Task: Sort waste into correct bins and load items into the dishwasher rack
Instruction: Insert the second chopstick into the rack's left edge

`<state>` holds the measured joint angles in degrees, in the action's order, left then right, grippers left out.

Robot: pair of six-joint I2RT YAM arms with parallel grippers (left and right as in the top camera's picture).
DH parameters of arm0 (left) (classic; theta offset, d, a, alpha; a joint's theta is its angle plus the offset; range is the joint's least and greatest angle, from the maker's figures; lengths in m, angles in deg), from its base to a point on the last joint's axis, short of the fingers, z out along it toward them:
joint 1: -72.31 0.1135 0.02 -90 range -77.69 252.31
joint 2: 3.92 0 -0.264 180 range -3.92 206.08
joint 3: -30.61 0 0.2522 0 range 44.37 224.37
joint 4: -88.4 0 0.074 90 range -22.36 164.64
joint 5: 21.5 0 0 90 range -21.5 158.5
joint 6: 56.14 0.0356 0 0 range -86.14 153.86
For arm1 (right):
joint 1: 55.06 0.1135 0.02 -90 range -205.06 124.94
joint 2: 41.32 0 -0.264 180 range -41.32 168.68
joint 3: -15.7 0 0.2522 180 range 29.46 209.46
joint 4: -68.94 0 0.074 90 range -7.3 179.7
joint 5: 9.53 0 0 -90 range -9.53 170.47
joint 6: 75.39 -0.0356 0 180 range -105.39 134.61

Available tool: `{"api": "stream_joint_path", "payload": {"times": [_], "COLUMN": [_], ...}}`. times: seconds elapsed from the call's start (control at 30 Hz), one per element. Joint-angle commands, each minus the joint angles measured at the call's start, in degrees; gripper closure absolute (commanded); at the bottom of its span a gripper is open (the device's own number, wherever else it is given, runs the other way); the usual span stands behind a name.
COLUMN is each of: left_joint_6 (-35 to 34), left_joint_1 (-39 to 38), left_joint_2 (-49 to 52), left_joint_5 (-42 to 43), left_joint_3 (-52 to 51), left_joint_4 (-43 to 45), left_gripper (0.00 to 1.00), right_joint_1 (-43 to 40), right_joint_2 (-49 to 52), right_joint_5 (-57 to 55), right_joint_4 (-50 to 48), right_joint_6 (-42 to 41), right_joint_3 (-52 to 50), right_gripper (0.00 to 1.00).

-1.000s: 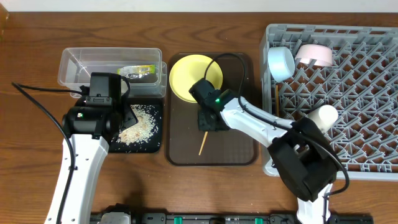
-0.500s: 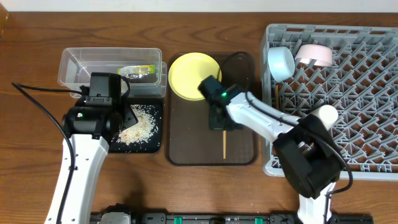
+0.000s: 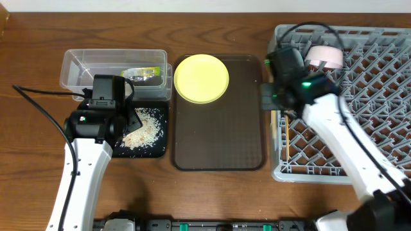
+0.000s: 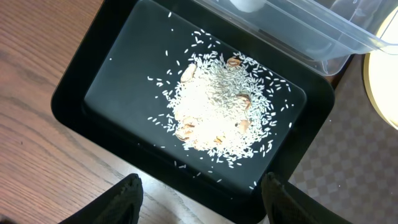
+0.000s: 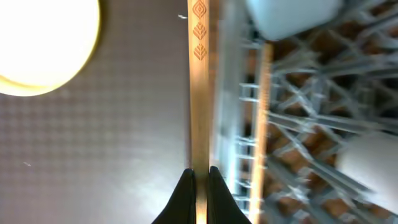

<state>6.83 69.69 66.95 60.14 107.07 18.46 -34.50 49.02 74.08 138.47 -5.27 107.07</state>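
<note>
Wooden chopstick (image 5: 199,93) nipped between the closed fingertips of the right gripper (image 5: 199,186), lying up and down across the wrist camera's view. Held over the right edge of the brown tray (image 3: 218,141), just beside the left wall of the grey rack (image 3: 385,128). Second chopstick (image 5: 266,93) inside the rack, lying along that same wall. Pale bowl (image 5: 292,12) blurred at the rack's far left, white bowl (image 5: 373,162) nearer and further right, both soft in the wrist view. Cup (image 3: 324,56) tipped on the pegs at the far side of the rack.

Yellow plate (image 3: 201,78) at the far left corner of the brown tray.

Left of that, black tray (image 4: 106,93) with a heap of rice (image 4: 211,112) in the middle, a few tan bits mixed in, stray grains around. Left gripper (image 4: 202,205) spread wide and empty, hanging over the black tray's near rim. Clear tub (image 3: 80,70) touching the far side of the black tray, green-yellow wrapper (image 3: 142,73) inside at its right end.
</note>
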Motion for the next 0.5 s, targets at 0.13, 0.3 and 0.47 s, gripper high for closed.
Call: {"api": "stream_joint_path", "payload": {"times": [0.13,0.3,0.47], "left_joint_6": [-0.33,-0.33,-0.33], "left_joint_1": [0.31,0.31,0.31], "left_joint_2": [-0.57,-0.57,-0.57], "left_joint_5": [-1.09,-1.09,-1.09], "left_joint_3": [0.55,0.55,0.55], "left_joint_4": [-0.11,-0.13,-0.13], "left_gripper": [0.36,0.36,0.36], "right_joint_1": [-5.42,-5.7,-5.7], "right_joint_2": [0.98,1.18,1.01], "right_joint_5": [-0.66,-0.63,-0.66], "right_joint_4": [1.92,-2.27,-6.4], "right_joint_6": [6.27,6.25,6.25], "right_joint_3": [-3.32,-9.4,-10.82], "right_gripper": [0.99,0.99,0.88]}}
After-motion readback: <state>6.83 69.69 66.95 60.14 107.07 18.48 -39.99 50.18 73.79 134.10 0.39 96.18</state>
